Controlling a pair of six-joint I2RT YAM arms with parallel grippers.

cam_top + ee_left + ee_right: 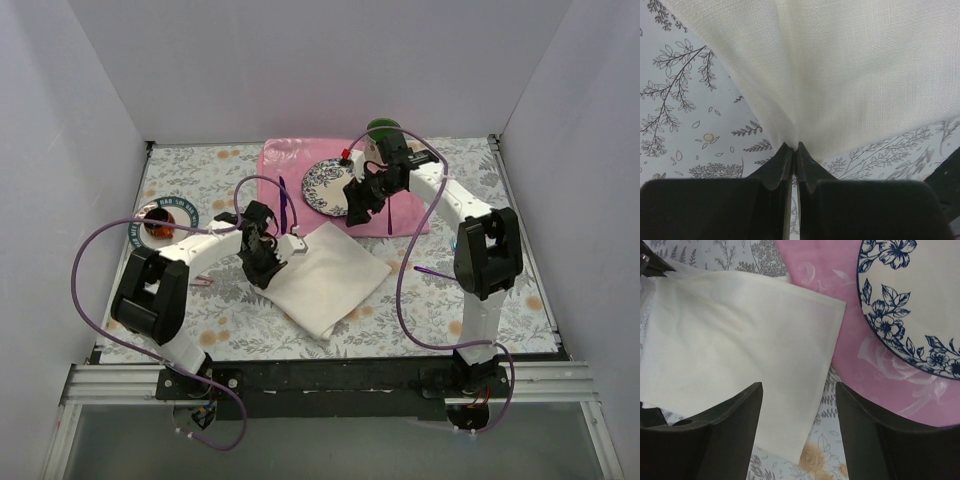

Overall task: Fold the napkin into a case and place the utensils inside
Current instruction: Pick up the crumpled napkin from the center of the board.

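Observation:
The cream-white napkin (332, 275) lies flat as a tilted square in the middle of the table. My left gripper (268, 262) is shut on its left edge; in the left wrist view the fingertips (791, 146) pinch the cloth (840, 65), which rises in a fold from them. My right gripper (357, 203) hangs open over the napkin's far corner (730, 350) with nothing between its jaws (799, 390). A small purple piece (432, 272) by the right arm and another (200, 283) under the left arm may be the utensils.
A pink placemat (400, 215) at the back carries a blue-flowered plate (328, 185), seen also as the plate (920, 300) in the right wrist view. A dark purple utensil (283, 203) lies at the placemat's left edge. A green cup (381, 128) stands behind, a saucer (160, 220) at far left.

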